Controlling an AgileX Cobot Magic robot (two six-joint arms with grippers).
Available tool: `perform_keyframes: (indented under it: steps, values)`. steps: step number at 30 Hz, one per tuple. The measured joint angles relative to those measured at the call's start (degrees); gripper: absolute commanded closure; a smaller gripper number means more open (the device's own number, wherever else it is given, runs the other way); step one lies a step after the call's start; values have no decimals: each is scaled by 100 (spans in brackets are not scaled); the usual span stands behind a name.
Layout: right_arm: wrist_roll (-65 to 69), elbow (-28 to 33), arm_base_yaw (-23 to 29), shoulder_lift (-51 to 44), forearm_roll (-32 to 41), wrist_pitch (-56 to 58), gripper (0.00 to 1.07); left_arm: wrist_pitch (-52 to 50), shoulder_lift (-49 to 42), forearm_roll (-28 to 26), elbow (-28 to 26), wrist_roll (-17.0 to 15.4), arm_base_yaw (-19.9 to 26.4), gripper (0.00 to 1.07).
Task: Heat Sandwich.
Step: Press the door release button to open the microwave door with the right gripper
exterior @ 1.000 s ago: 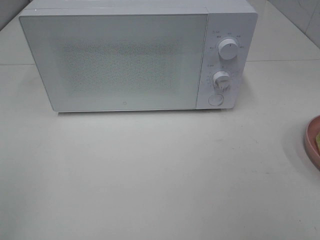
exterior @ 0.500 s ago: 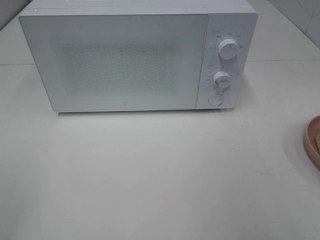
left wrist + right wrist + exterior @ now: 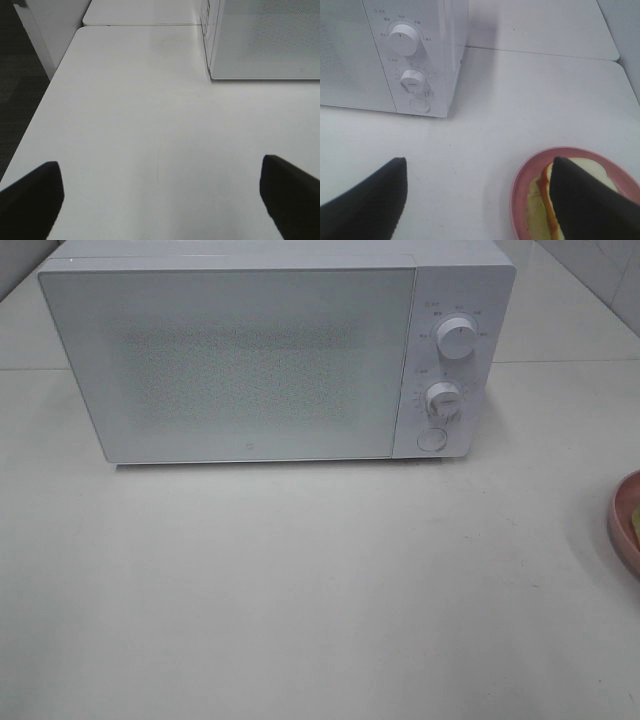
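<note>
Surface: white table (image 3: 300, 580), with room in front of the microwave for its door to swing
Microwave (image 3: 240, 360): back of table, door shut, front facing me; panel (image 3: 452, 370) and round button (image 3: 431, 439) on its right side
Sandwich (image 3: 538, 212): lying in pink dish (image 3: 519, 186) at the table's right edge, well apart from the microwave; I guess it's put there so my right arm takes it
Left gripper (image 3: 159, 172): jaws wide apart, nothing in them, over bare table near the microwave's left front corner
Right gripper (image 3: 476, 170): jaws spread wide, empty; one finger hides part of the dish, and I can't tell if it touches
Stage: I judge nothing is done yet; door comes first
Next: I'd press the button, then fetch the dish
Risk: the dish is shallow, so tilting it could slide the sandwich out
</note>
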Motion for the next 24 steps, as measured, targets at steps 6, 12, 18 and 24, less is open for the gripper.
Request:
perform_keyframes:
  steps: [6,12,18,24]
  values:
    - [0,0,0,573,0,-676,31,0,0,0,0,0,0,8]
    - [0,0,0,1243,0,-1409,31,0,0,0,0,0,0,8]
    - [34,0,0,1713,0,-1862,31,0,0,0,0,0,0,8]
    - [327,0,0,2303,0,-2429,31,0,0,0,0,0,0,8]
